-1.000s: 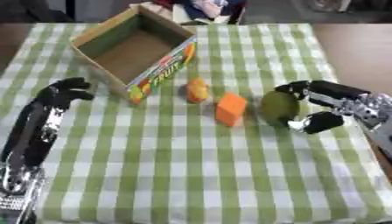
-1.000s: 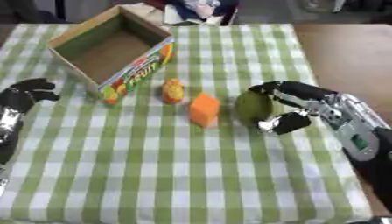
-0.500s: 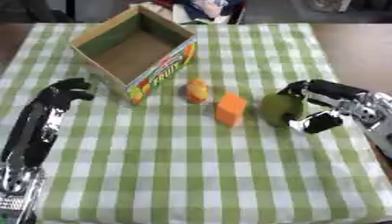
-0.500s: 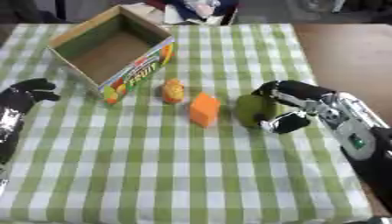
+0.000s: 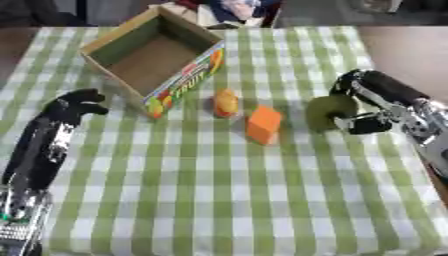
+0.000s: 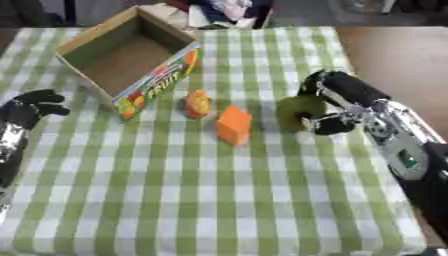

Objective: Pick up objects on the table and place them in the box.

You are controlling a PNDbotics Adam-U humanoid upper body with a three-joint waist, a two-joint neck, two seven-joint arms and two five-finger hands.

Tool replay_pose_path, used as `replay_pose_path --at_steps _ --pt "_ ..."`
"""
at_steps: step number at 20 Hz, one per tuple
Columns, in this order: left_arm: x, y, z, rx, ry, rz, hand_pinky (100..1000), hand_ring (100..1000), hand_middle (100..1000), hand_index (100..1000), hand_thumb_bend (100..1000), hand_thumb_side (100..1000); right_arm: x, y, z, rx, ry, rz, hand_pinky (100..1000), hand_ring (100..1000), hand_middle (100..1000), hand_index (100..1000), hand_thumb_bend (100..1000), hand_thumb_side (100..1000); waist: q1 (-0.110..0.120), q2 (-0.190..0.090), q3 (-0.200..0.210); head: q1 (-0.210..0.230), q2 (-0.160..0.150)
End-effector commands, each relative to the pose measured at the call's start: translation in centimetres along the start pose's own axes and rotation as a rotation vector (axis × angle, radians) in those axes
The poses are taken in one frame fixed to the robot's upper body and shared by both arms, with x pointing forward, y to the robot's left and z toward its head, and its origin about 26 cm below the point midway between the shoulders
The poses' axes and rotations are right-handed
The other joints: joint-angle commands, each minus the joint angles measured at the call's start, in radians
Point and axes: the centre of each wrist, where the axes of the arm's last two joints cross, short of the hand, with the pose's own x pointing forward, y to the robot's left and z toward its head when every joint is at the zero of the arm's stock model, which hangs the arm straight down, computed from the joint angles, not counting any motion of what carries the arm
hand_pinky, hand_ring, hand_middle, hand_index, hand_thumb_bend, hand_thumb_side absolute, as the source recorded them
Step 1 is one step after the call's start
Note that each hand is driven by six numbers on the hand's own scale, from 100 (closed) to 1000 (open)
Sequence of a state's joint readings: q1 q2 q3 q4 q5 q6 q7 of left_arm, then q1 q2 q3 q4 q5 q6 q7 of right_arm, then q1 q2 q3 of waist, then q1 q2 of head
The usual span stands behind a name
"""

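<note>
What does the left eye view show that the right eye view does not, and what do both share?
Only the left eye view shows the whole left arm down to its silver base. Only the right eye view shows more of the right forearm. Both show the box, the small orange fruit, the orange block, the left hand held above the cloth, and the right hand curled round the green fruit.

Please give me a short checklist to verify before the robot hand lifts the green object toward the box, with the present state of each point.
1. Right robot hand curled round the green object: ok.
2. Box open at the top, inside looks empty: ok.
3. Path to the box: orange block and small orange-yellow object lie between, so lift above them: not ok for a low path.
4. Left robot hand is held apart from the box: ok.
5. Green object already off the tablecloth: cannot tell.
</note>
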State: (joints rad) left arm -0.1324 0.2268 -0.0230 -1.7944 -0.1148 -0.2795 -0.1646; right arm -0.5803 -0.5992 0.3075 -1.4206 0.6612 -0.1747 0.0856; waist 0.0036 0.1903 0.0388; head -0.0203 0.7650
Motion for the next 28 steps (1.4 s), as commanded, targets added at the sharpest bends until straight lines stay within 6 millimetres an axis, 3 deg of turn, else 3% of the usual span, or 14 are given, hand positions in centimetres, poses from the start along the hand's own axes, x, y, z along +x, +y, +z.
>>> replay_pose_path --at_steps 1,8,14,17,23,24,28 --pt "0.4 0.5 -0.2 -0.01 -0.018 -0.023 844 678 706 829 100 887 0.9 -3.6 -1.0 -0.12 -0.038 0.021 572 577 293 410 100 100 -0.001 -0.017 0.0 0.003 0.005" --pt "0.5 0.4 -0.3 -0.017 -0.022 -0.019 844 676 705 828 100 886 4.1 -9.4 -4.8 -0.21 -0.165 0.072 579 575 296 413 100 100 -0.004 -0.021 0.01 0.002 0.005" --pt "0.6 0.1 -0.5 -0.029 -0.032 -0.006 844 676 705 828 100 887 7.4 -11.4 -10.2 -0.25 -0.241 0.055 580 574 301 418 100 100 -0.001 -0.018 0.032 -0.012 0.004" --pt "0.7 0.0 -0.8 -0.039 -0.041 -0.001 844 676 705 827 100 887 9.1 -11.6 -12.9 -0.254 -0.271 0.065 581 575 304 421 100 100 0.001 -0.012 0.047 -0.025 -0.004" --pt "0.7 -0.1 -0.8 -0.042 -0.043 0.002 844 676 704 827 100 888 8.9 -11.0 -13.8 -0.257 -0.281 0.083 586 578 313 430 100 100 0.002 -0.01 0.051 -0.03 -0.006" --pt "0.9 -0.3 -1.1 -0.056 -0.058 0.006 843 676 704 826 100 886 9.5 -10.9 -14.3 -0.243 -0.299 0.092 620 602 355 478 100 100 0.007 -0.005 0.064 -0.056 -0.02" --pt "1.5 -1.2 -2.2 -0.114 -0.102 0.036 843 676 703 826 100 886 12.5 -9.8 -16.9 -0.152 -0.314 0.105 636 615 382 508 100 100 0.007 0.006 0.149 -0.136 -0.046"
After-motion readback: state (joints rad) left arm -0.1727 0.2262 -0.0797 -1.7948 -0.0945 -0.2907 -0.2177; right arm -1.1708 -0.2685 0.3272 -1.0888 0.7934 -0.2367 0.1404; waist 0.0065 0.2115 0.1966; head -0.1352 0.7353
